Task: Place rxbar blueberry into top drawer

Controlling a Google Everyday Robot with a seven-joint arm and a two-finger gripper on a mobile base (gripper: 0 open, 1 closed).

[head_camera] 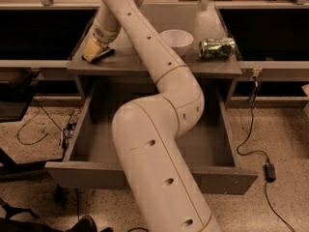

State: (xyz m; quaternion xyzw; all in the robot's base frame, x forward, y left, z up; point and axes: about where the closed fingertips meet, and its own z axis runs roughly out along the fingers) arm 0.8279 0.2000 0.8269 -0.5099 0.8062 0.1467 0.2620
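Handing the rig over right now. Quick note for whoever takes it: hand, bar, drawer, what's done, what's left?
Hand: down at the left end of the counter, at the rxbar blueberry; whether it has a hold cannot be told.
Bar: appears to lie flat on the counter at the hand's tip.
Top drawer: open below the counter; no bar in the part that shows, arm hides the middle.
Done: drawer open, hand at bar.
Left: grasp, lift, carry over drawer, release.
Nearby: white bowl, green can on its side.

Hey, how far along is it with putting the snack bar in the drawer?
Done: the drawer stands pulled open. In hand: the gripper is down at the dark snack bar on the counter, left side. Left: lifting the bar and setting it inside the drawer.
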